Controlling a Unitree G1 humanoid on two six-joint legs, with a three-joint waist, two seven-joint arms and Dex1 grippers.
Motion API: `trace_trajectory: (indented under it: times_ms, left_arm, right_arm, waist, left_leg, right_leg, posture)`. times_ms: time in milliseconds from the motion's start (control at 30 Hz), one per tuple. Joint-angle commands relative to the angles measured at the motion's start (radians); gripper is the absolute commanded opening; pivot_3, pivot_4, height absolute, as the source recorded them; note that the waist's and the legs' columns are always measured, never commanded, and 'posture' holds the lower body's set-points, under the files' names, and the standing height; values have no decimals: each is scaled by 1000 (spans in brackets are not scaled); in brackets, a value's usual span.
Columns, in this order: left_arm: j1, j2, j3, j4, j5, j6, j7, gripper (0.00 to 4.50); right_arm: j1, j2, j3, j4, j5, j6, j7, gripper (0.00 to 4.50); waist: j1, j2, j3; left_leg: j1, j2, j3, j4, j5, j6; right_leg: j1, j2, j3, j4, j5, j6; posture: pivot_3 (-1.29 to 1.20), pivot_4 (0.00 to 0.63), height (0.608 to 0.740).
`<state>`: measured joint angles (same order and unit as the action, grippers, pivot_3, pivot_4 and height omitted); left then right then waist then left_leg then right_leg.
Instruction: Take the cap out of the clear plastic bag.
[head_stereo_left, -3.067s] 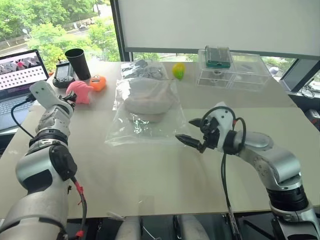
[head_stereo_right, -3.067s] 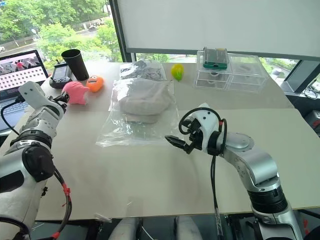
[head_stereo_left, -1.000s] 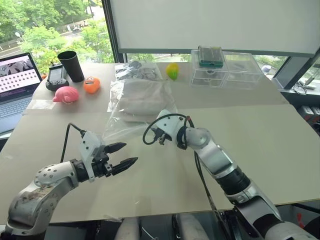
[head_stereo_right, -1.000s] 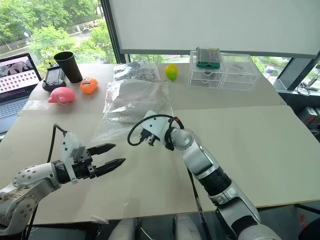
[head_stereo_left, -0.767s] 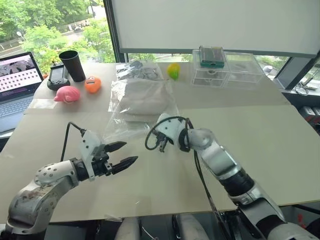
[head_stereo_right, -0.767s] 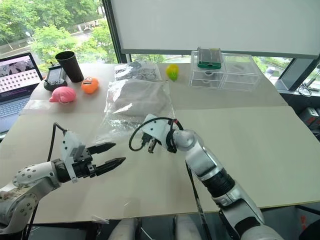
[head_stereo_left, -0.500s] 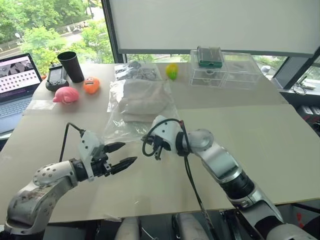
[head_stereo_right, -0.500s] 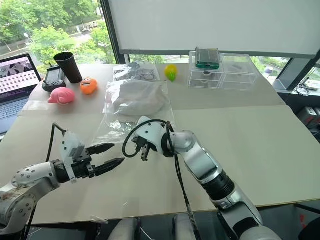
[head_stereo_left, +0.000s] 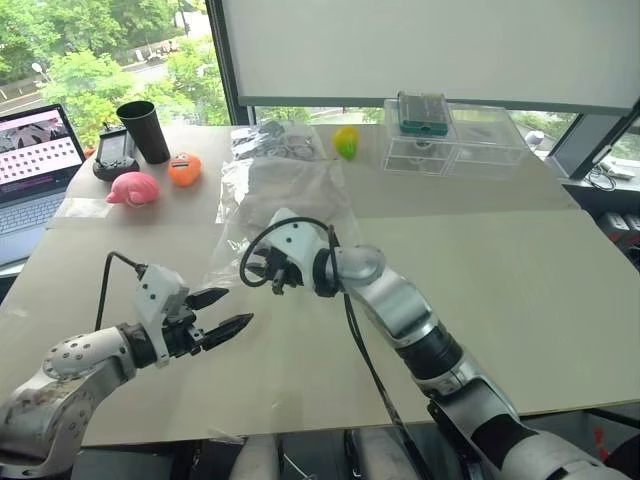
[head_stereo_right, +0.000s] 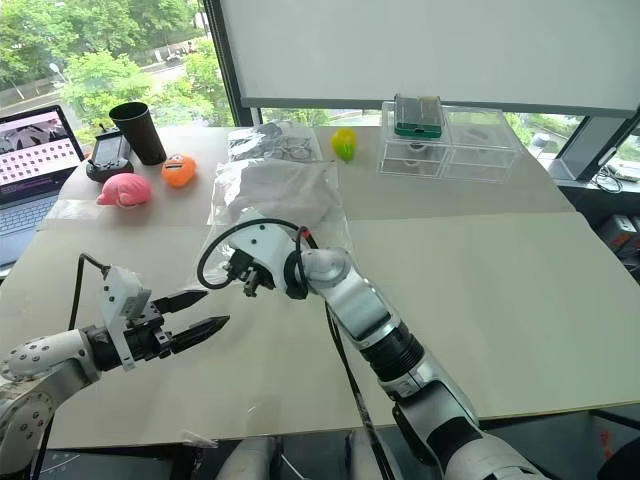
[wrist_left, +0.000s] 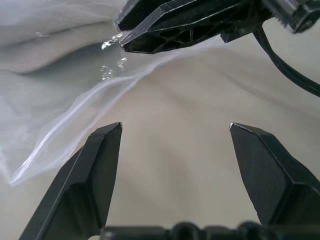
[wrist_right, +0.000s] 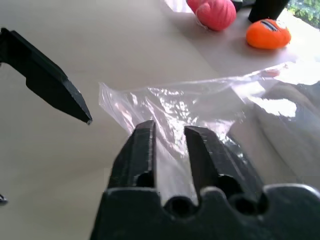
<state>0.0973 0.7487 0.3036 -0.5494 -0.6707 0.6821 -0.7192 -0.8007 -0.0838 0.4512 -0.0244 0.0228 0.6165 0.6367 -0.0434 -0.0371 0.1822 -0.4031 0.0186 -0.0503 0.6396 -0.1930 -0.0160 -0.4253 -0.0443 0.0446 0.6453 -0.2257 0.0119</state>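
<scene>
The clear plastic bag (head_stereo_left: 280, 215) lies on the table (head_stereo_left: 520, 290) at upper centre of the head view, with the cap (head_stereo_left: 285, 195) inside its far half. The right gripper (head_stereo_left: 268, 272) sits at the bag's near edge, centre frame; the left gripper (head_stereo_left: 228, 310) is lower left of it, apart from the bag. At upper left stand a cup (head_stereo_left: 145, 130), two toys (head_stereo_left: 133, 187) and a laptop (head_stereo_left: 35, 160). A clear box (head_stereo_left: 450, 135) sits upper right.
</scene>
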Motion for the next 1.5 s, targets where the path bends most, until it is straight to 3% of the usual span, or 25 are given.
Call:
trace_trajectory:
  times_ms: [33, 167, 200, 467, 733, 833, 967, 1500]
  left_arm:
    - [18, 12, 40, -25, -15, 1, -3, 3679]
    - [37, 9, 46, -38, -15, 0, 1, 3679]
    - [41, 8, 48, -42, -16, 1, 3, 3679]
    - [69, 12, 68, -67, -22, 5, 4, 3679]
    - [90, 32, 107, -90, -38, 19, -13, 3679]
    - [64, 86, 265, -85, -160, 85, -23, 3679]
    - [113, 173, 419, -55, -184, 127, -94, 3679]
    - [160, 177, 491, -106, -222, 169, -64, 3679]
  right_arm:
    - [-27, 18, 0, 0, -12, -42, -10, 2915]
    - [-50, 62, 41, 78, -46, -86, -28, 4392]
    - [-57, 76, 50, 107, -56, -103, -32, 4490]
    - [-87, 147, 62, 307, -112, -223, -71, 4490]
    - [-93, 148, 24, 296, -107, -217, -42, 4490]
    - [-93, 134, -12, 241, -81, -163, -18, 4490]
    - [-80, 146, -64, 134, -1, -42, 22, 4490]
    - [-111, 144, 29, 313, -123, -193, -20, 4490]
  waist:
    - [-1, 0, 0]
    - [-7, 0, 0]
    - [-10, 0, 0]
    - [-14, 0, 0]
    - [-20, 0, 0]
    - [-22, 0, 0]
    - [-25, 0, 0]
    - [-27, 0, 0]
  left_leg:
    - [0, 0, 0, 0, 0, 0]
    - [1, 1, 0, 0, 0, 0]
    - [1, 1, 0, 0, 0, 0]
    - [1, 1, 0, -1, 0, 0]
    - [1, 1, 0, -2, 0, 0]
    - [0, 1, 0, -2, 0, 0]
    - [-1, 2, -1, -3, 0, 0]
    - [-2, 3, 1, -10, 0, -1]
  right_leg:
    - [0, 0, 0, 0, 0, 0]
    - [0, 1, 0, 0, 0, 0]
    - [0, 1, 0, 0, 0, 0]
    - [-1, 1, 0, 0, 0, -1]
    - [-1, 1, 0, 0, 0, -1]
    - [-2, 1, 0, 1, -1, -1]
    - [-4, 2, -2, 1, -1, -1]
    - [-10, 2, -1, 1, -2, -6]
  posture:
    - [0, 150, 740]
    - [0, 150, 740]
    - [0, 150, 740]
    - [0, 150, 740]
    - [0, 150, 740]
    - [0, 150, 740]
    - [0, 150, 740]
    - [0, 150, 740]
